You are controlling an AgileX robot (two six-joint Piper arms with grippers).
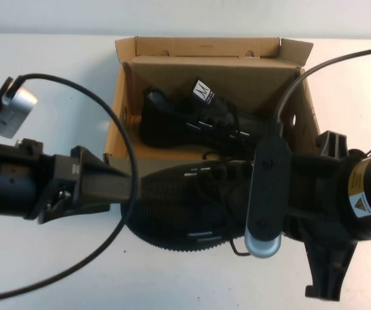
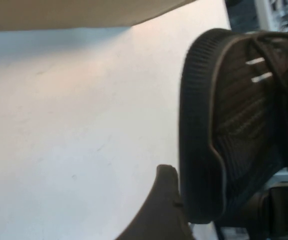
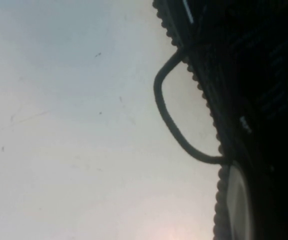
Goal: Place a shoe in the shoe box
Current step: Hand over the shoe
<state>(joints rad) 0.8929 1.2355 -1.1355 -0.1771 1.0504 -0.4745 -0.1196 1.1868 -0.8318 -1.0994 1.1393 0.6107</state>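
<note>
Right hand (image 1: 285,225) and left hand (image 1: 124,194) at shoe (image 1: 185,210), white table (image 1: 56,271), shoe box (image 1: 288,71)

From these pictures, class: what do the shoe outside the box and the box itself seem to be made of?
Shoe: seemingly black knit fabric, matte, ribbed texture; sole edge looks like ridged rubber.
Shoe box: brown cardboard, dull, with folded flaps.
Left end effector sits at the toe, right end effector at the heel.

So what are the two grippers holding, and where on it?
Cannot be told: left gripper at the black knit sneaker's toe, right gripper over its heel, contact hidden.
</note>
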